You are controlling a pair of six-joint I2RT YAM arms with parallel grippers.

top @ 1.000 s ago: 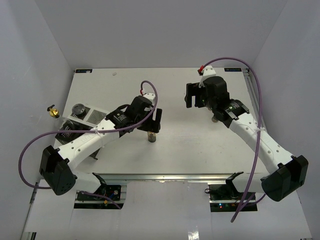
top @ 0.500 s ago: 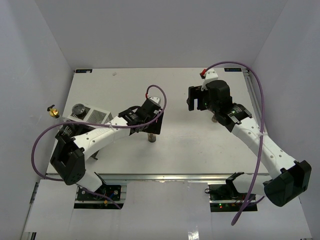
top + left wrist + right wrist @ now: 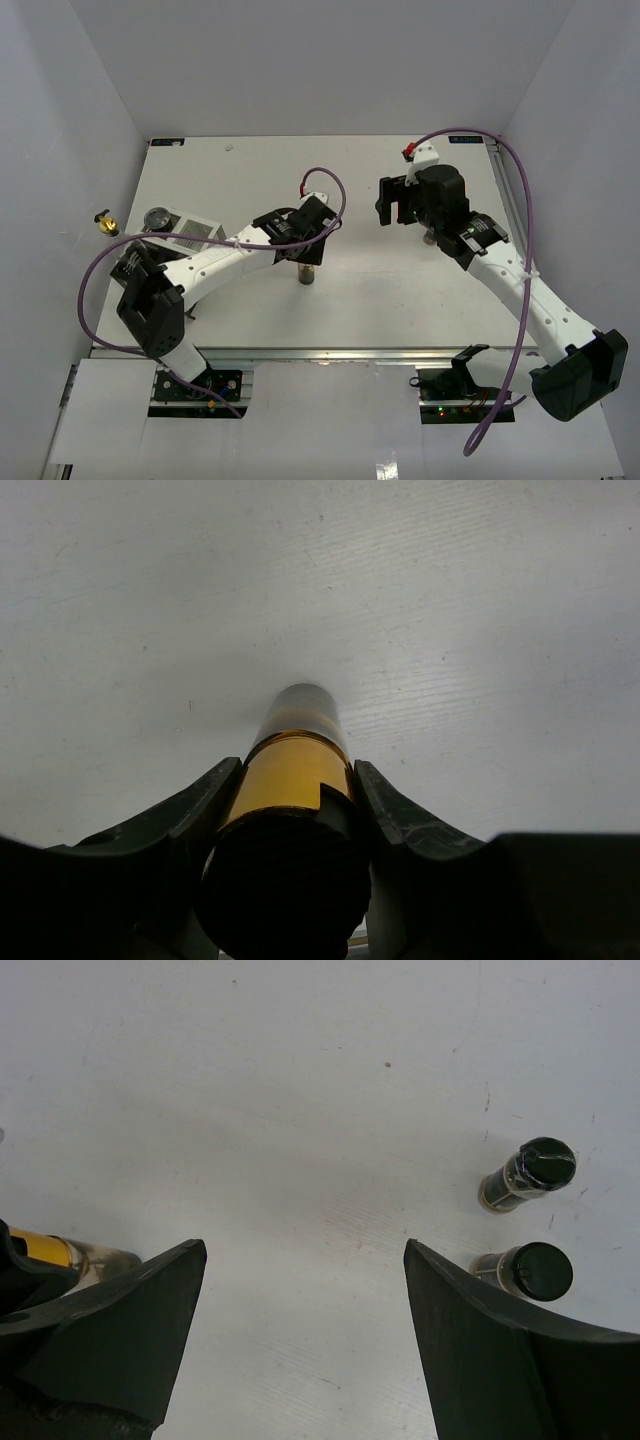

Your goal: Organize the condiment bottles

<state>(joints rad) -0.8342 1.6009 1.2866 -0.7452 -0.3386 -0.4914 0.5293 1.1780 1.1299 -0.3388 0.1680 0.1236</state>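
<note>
Left tool (image 3: 297, 768) is clamped on the slim dark yellow-labelled bottle (image 3: 288, 780), which stands upright mid-surface (image 3: 360, 290) (fingers hugging the label either side). Right tool (image 3: 304, 1245) is spread wide, gripping nothing, well apart from it.

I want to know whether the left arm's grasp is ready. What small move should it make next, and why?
Probably a short, straight lift. In the left wrist view the left gripper sits closed against both sides of the slim yellow-labelled bottle, which stands upright on the table. The grasp looks made, so only raising it remains.
</note>
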